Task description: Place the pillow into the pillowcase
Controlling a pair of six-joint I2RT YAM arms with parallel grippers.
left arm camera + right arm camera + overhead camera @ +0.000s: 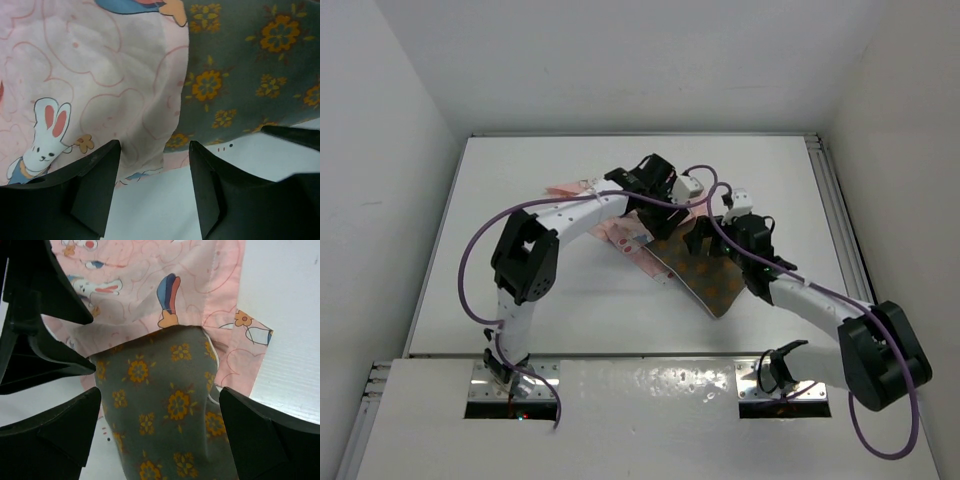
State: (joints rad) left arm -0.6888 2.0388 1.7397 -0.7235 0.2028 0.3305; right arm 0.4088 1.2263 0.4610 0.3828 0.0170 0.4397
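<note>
The olive-brown pillow (708, 280) with orange flower dots lies mid-table, its far end tucked under the edge of the pink rabbit-print pillowcase (616, 236). In the right wrist view the pillow (165, 410) runs up between my open fingers into the pillowcase (150, 285). My right gripper (160, 392) straddles the pillow without closing on it; from above it (705, 238) is over the pillow's far end. My left gripper (152, 145) is open and empty at the pillowcase's (100, 75) edge, with the pillow (250, 60) to its right. From above it (658, 205) is just left of the right gripper.
The white table (520, 200) has a raised rail along its right edge (830, 200). Both arms' purple cables (480, 240) loop above the table. The two grippers are close together; my left fingers (45, 340) show in the right wrist view.
</note>
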